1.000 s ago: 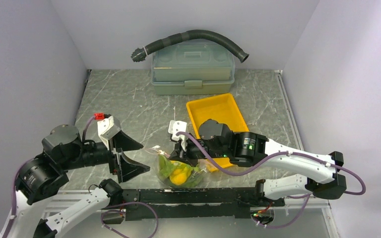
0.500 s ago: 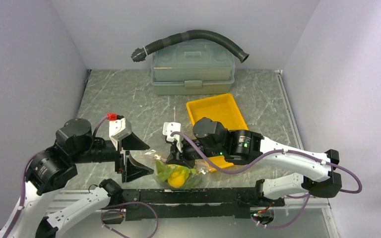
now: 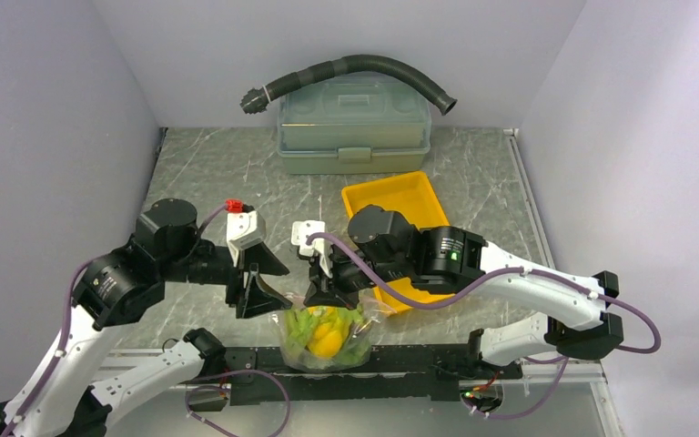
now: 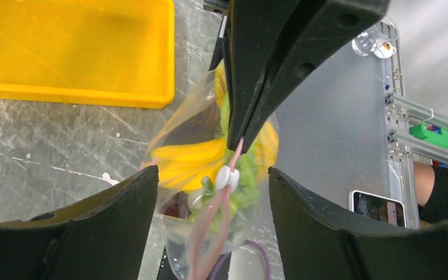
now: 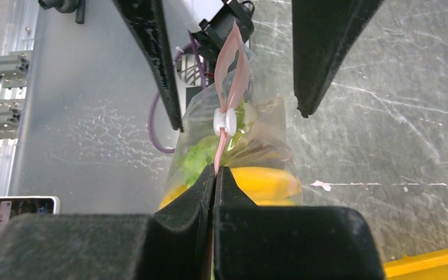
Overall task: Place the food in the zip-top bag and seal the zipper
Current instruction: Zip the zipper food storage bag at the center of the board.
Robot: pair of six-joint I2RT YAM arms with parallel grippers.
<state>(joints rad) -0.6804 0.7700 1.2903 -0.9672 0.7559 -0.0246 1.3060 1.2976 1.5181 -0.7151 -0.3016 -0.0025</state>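
The clear zip-top bag (image 3: 324,339) hangs at the table's near edge, holding the food (image 3: 326,331): yellow bananas (image 4: 186,163) and green pieces (image 5: 195,156). My right gripper (image 5: 214,172) is shut on the pink zipper (image 5: 224,87) at one end of the bag's mouth, holding it up. A white slider (image 4: 227,178) sits on the strip just beyond those fingers. Past the slider the strip parts into two bands. My left gripper (image 4: 212,175) stands open, one finger on each side of the slider and strip, touching neither.
An empty yellow tray (image 3: 400,214) lies right behind the right arm. A grey-green lidded box (image 3: 355,127) with a black hose (image 3: 355,66) on top stands at the back. A metal rail (image 3: 400,360) runs under the bag along the front edge.
The left arm has swung right until its jaws straddle the zipper, and they have narrowed a little. The right gripper has shifted slightly toward the near edge, and the bag now hangs more upright.
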